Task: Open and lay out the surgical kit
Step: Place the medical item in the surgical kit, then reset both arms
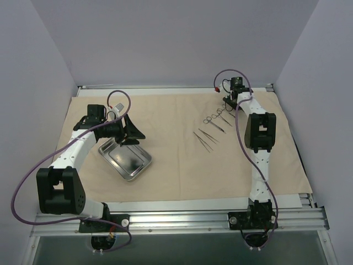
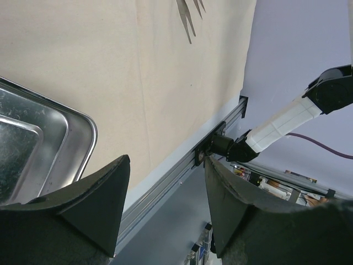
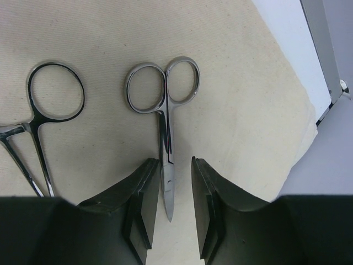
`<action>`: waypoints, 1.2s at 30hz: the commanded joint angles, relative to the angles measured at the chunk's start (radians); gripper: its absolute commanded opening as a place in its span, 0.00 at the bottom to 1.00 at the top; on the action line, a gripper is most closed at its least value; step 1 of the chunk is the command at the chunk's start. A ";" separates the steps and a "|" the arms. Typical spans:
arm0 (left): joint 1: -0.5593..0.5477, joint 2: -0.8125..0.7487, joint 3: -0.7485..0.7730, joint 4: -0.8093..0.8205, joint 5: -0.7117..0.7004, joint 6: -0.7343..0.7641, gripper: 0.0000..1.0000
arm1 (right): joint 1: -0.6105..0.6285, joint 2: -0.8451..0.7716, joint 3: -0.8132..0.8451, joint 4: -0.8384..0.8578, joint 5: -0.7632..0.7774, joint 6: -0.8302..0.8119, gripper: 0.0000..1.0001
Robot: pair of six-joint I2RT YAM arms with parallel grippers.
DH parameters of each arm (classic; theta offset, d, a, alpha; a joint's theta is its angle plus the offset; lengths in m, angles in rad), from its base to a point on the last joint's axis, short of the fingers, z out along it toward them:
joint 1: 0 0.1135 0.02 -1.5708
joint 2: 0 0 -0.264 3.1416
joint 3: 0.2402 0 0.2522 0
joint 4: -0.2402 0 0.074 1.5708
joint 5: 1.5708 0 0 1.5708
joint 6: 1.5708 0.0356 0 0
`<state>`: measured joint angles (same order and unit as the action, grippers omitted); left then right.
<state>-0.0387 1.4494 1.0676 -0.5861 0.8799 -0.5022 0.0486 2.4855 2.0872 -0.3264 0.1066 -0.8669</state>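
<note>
The beige cloth wrap (image 1: pixel 176 165) lies spread flat over the table. On its left part sits the empty steel tray (image 1: pixel 126 159), its rim (image 2: pixel 71 143) showing in the left wrist view. My left gripper (image 1: pixel 132 132) hovers at the tray's far corner, open (image 2: pixel 165 160) with nothing between its fingers. Far right, my right gripper (image 1: pixel 227 102) stands low over small scissors (image 3: pixel 165 127) that lie flat on the cloth. Its jaws (image 3: pixel 174 161) are slightly open around the blades, with a gap on the right side. Ring-handled forceps (image 3: pixel 41 127) lie just left of the scissors.
Two thin tweezers (image 1: pixel 204 139) and further ring-handled instruments (image 1: pixel 212 120) lie in a row on the cloth, between the tray and the right arm. Aluminium rails (image 1: pixel 182 218) run along the near edge. Grey walls close in on three sides.
</note>
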 commanded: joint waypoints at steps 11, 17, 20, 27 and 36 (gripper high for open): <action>0.008 -0.017 0.026 0.023 -0.004 0.024 0.65 | 0.043 -0.112 0.079 -0.011 0.109 0.239 0.99; 0.010 -0.050 0.032 0.011 -0.058 0.019 0.66 | 0.145 -0.322 -0.035 0.012 0.153 0.568 1.00; 0.010 -0.064 0.051 0.003 -0.094 0.014 0.94 | 0.206 -0.478 -0.211 0.108 0.102 0.730 1.00; 0.008 -0.121 0.016 0.107 -0.173 -0.056 0.94 | 0.267 -0.871 -0.878 0.602 -0.276 1.221 1.00; -0.045 -0.176 -0.273 0.690 -0.079 -0.377 0.94 | 0.513 -1.408 -1.486 0.690 0.237 1.339 1.00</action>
<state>-0.0505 1.3109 0.8448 -0.1688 0.7750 -0.7547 0.5606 1.2842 0.7300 0.2447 0.1802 0.3794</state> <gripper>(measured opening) 0.938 0.995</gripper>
